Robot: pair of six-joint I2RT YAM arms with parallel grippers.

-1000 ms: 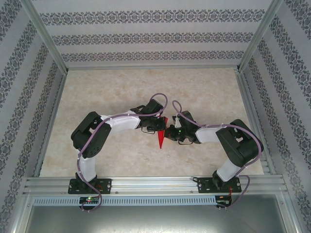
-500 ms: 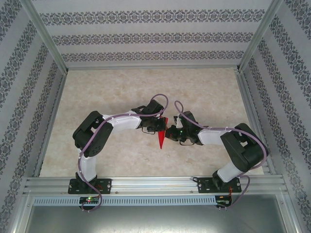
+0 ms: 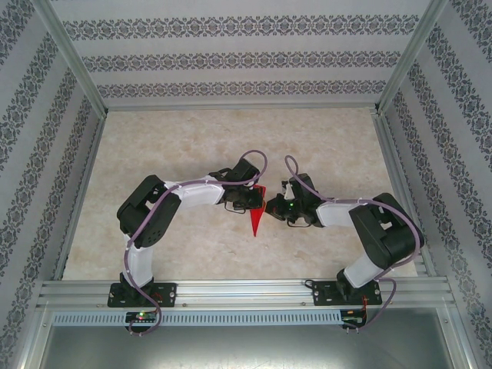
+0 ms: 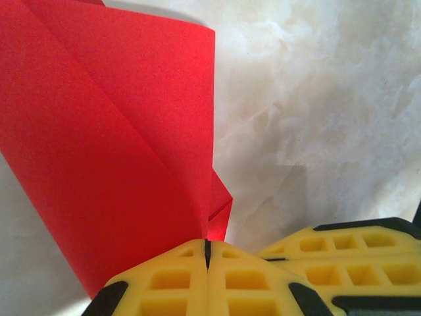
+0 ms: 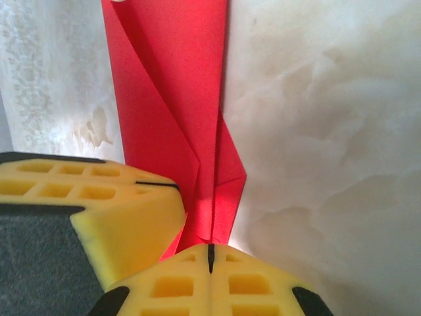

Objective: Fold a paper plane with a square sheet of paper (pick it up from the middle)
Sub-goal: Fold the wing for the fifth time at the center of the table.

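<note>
1. Near edge of the table [image 3: 330,146]: I see both arm bases bolted to the rail [image 3: 246,290]. The left arm [image 3: 146,223] and right arm [image 3: 380,234] bow outward, and their forearms angle in toward each other.
2. Middle of the table, a little closer to the near edge than the far: the left gripper [image 3: 256,201] and right gripper [image 3: 268,206] meet almost tip to tip, with the plane [image 3: 254,221] between them.
3. Left gripper: clenched on the plane. In its wrist view the yellow pads [image 4: 171,283] press together along one thin seam, and the red paper runs into that seam. The right gripper's yellow finger sits just beside them, at lower right.
4. Right gripper: also pinched tight on the plane. In its wrist view the pads [image 5: 250,286] are closed, and the paper's lower corner goes in at the seam. The left gripper's finger lies against the paper from the left.
5. Plane: a narrow red dart. Its wide end is at the grippers and its point aims at the near edge. Layered folds and diagonal creases show up close. I cannot tell whether the tip touches the table.
6. Beyond: the pale marbled top runs to the far edge, with patterned walls [image 3: 246,61] behind it.
</note>
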